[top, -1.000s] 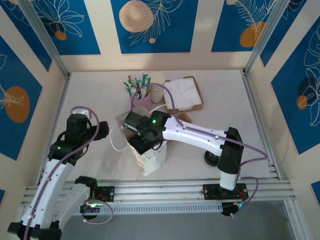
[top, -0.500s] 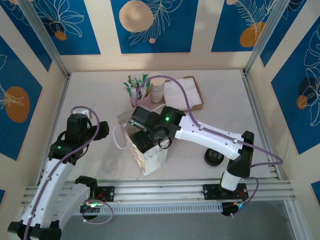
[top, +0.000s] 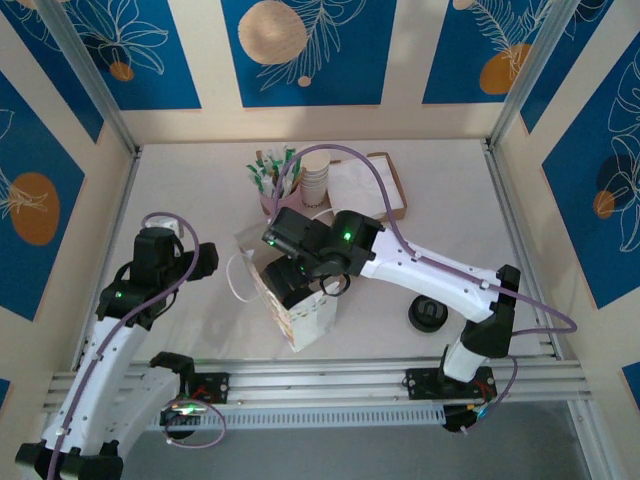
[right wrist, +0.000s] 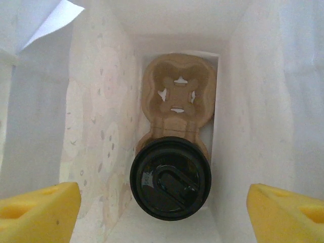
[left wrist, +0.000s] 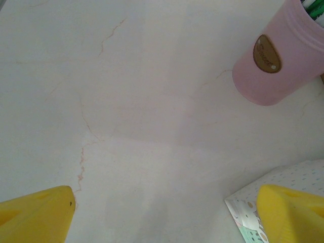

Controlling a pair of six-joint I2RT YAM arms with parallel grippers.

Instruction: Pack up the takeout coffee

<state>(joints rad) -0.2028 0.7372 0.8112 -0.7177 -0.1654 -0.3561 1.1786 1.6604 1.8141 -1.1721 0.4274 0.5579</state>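
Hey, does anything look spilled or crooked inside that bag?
Nothing stands out. The takeout coffee sits upright in the cardboard carrier at the bottom of the paper bag, lid on, no spill visible.

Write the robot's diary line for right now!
coffee: in cup tray inside bag | right end effector: open, above coffee | left end effector: open, over table

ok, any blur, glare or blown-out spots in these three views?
Right wrist: bag walls nearly blown out, takeout coffee lid sharp with a faint sheen, right fingertips soft. Left wrist: left fingertips blurred, a soft shadow on the table near bottom centre, pink cup slightly soft. Top external: evenly lit and sharp, green status light blooms slightly.
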